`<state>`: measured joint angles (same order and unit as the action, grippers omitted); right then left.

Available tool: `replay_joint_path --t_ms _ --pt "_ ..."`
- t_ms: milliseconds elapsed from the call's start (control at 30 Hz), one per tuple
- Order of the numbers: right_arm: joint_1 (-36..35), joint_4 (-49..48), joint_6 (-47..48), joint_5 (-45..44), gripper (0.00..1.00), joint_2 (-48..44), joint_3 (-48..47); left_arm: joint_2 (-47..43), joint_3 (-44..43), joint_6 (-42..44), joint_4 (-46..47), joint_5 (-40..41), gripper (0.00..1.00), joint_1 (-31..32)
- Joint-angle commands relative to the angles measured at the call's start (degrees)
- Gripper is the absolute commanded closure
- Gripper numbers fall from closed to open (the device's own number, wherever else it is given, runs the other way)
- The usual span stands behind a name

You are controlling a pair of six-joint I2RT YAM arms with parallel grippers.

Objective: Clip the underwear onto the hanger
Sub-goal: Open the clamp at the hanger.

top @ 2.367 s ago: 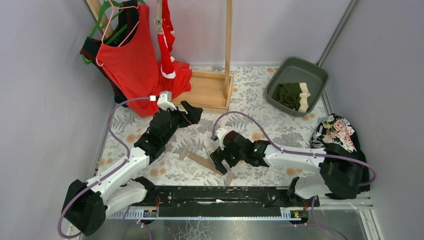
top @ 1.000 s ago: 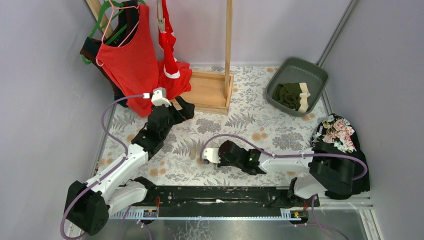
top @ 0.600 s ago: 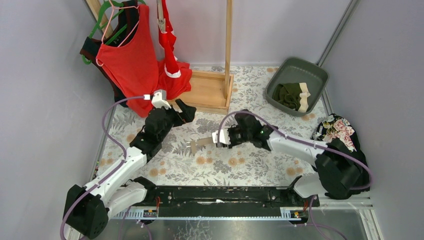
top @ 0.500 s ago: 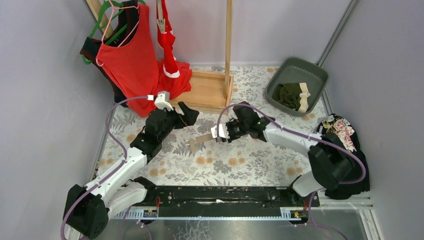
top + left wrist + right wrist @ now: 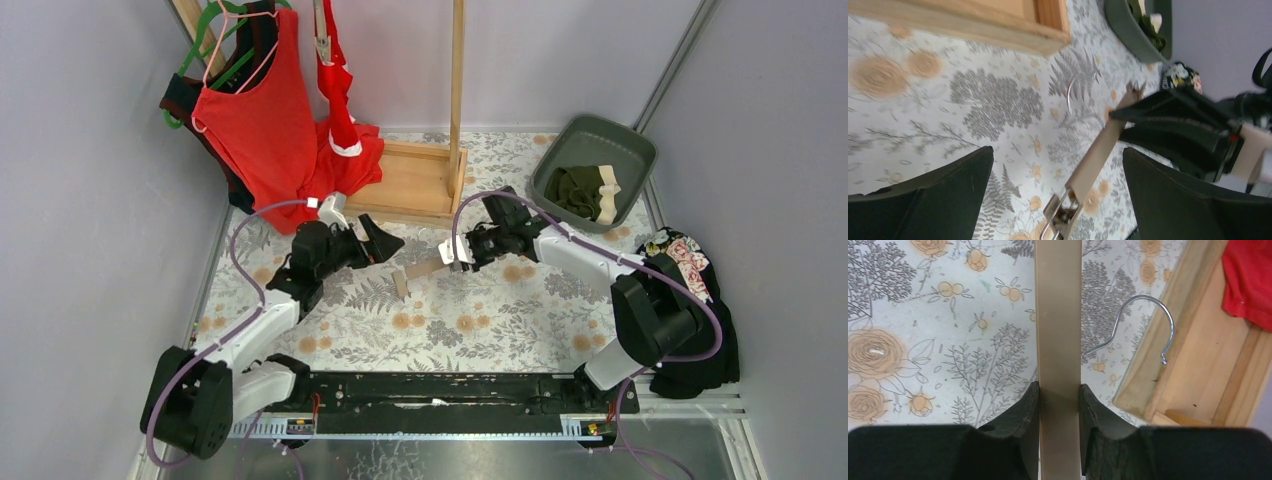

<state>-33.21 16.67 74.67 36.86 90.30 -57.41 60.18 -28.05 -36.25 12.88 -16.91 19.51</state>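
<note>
Upper right, grey bin (image 5: 620, 145) holds olive briefs (image 5: 578, 190); at centre, right end effector (image 5: 460, 254) grips the wooden clip hanger (image 5: 420, 271), now carried up-frame toward the wide-open left end effector (image 5: 385, 238).

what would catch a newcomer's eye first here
The bright red tank top hanging at the back left stands out first. Mid-table, the right gripper clamps a wooden clip hanger by its bar, held out toward the open left gripper. Olive briefs lie in the grey bin at the back right.
</note>
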Motion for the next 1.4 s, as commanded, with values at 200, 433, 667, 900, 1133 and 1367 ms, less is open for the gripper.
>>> replay_joint_path --t_ms 200,433,667,900,1133,1367 --pt "4.1 2.7 5.6 6.6 1.00 1.2 -6.6 6.0 3.4 -4.1 16.5 -16.9 0.02 -0.3" --pt "5.6 3.6 6.5 8.0 1.00 1.9 -7.8 7.0 3.8 -5.0 19.6 -19.6 0.07 -0.2" --pt "5.8 3.6 6.8 8.7 1.00 2.0 -7.9 10.5 3.5 -5.5 21.8 -21.5 0.09 0.0" --pt "5.9 4.4 7.5 8.5 1.00 2.9 -8.9 12.3 3.6 -5.4 23.1 -22.1 0.20 0.3" --pt "5.9 4.5 7.7 7.8 1.00 3.2 -9.0 13.0 3.5 -5.2 23.3 -23.1 0.52 0.5" --pt "6.3 4.7 7.8 7.7 1.00 3.4 -9.3 14.3 3.2 -4.6 23.2 -24.2 0.61 1.1"
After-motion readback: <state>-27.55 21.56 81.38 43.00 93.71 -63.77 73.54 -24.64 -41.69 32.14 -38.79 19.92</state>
